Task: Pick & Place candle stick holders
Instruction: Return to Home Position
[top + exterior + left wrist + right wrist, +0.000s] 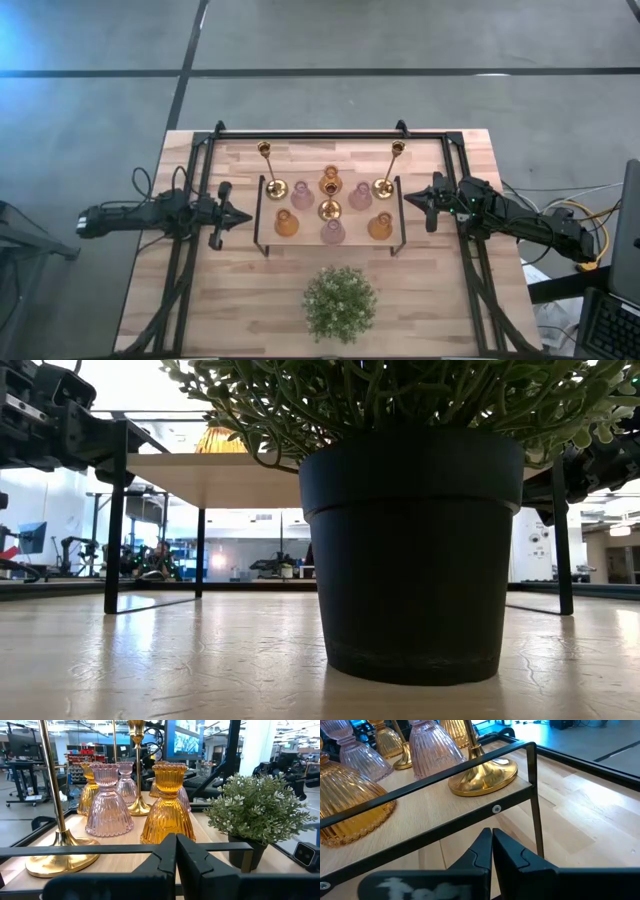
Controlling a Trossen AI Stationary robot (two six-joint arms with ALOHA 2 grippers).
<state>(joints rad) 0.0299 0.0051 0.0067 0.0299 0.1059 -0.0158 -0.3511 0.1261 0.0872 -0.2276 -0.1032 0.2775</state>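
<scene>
I see all the candle stick holders on the shelf (pixel 310 228): brass sticks (pixel 277 187) at its back corners & centre, pink glass holders (pixel 302 195) and amber glass holders (pixel 287 223) between and in front of them. Left gripper (pixel 243 217) hangs just off the shelf's left end, fingers clenched together, gripping nothing. Right gripper (pixel 408 197) is just off its right end, fingers likewise pressed together. Potted plant (pixel 340 302) stands on the bench (pixel 250 310) in front of the shelf.

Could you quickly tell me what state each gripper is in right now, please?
Left gripper: closed, empty, just left of the shelf.
Right gripper: closed, empty, just right of the shelf.
</scene>
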